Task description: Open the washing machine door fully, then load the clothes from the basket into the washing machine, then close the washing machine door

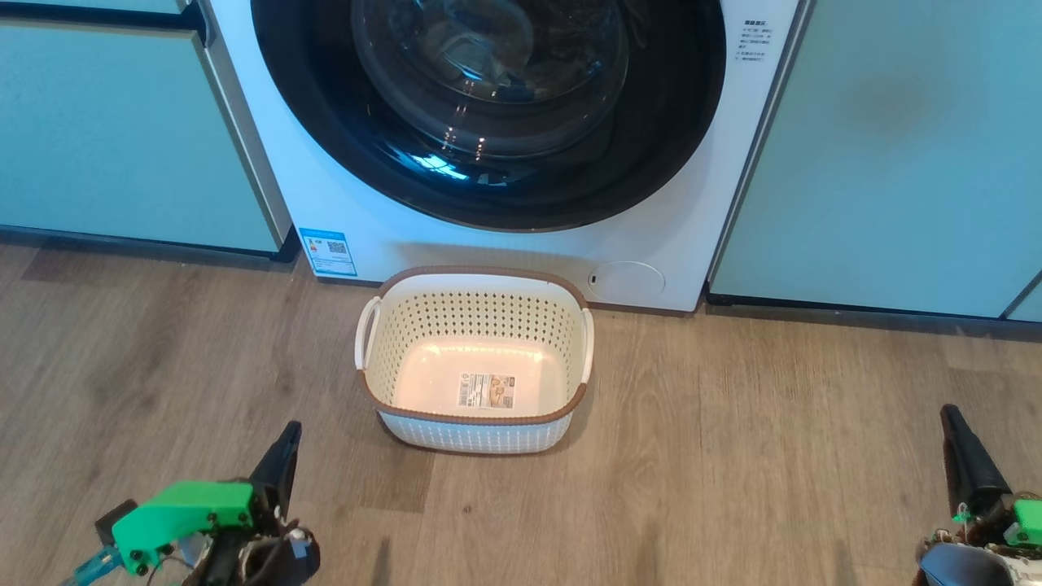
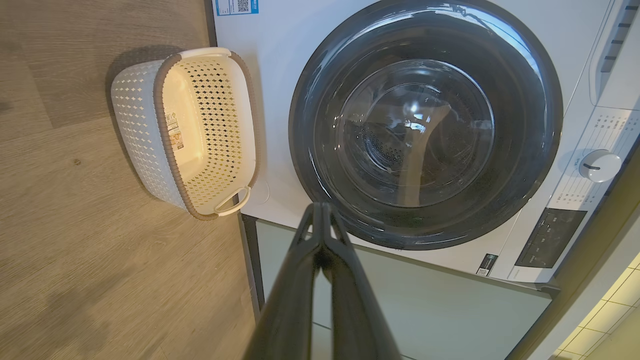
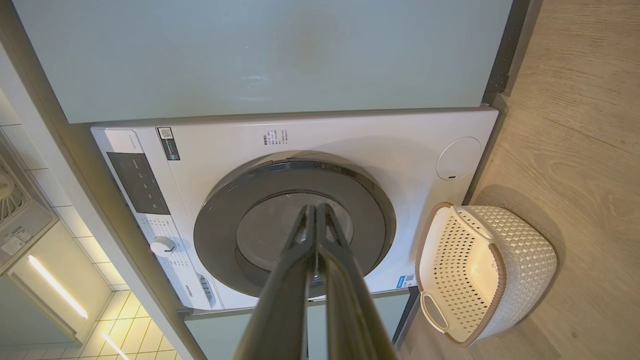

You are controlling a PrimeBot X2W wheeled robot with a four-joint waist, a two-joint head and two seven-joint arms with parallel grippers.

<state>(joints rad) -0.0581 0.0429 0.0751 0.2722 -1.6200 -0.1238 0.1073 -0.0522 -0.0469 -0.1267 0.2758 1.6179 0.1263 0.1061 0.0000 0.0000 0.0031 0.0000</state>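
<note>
Washing machine door (image 1: pixel 488 114) sits flush against the white front of the washing machine (image 1: pixel 667 236), apparently closed, though whether the latch has caught cannot be told from here; if it has not, the door could drift open. The basket (image 1: pixel 480 273) stands on the wood floor (image 1: pixel 733 456) just before the machine, below the door's lower arc and left of the round hatch (image 1: pixel 625 280); it holds nothing but its label. The clothes are not in it; a pale shape behind the glass in the left wrist view may be fabric or only a reflection, so I cannot tell whether they lie in the drum. The left gripper (image 1: pixel 286 439) and right gripper (image 1: pixel 952 423) hang low at either side, each with its fingers pressed together and nothing between them; both are well apart from the basket. The main risk is a forward reach clipping the light basket and sliding it against the machine; a reopened door would sweep over its rim. Open floor lies on both sides of the basket; the teal cabinets (image 1: pixel 122 138) hem the machine closely on either flank.
</note>
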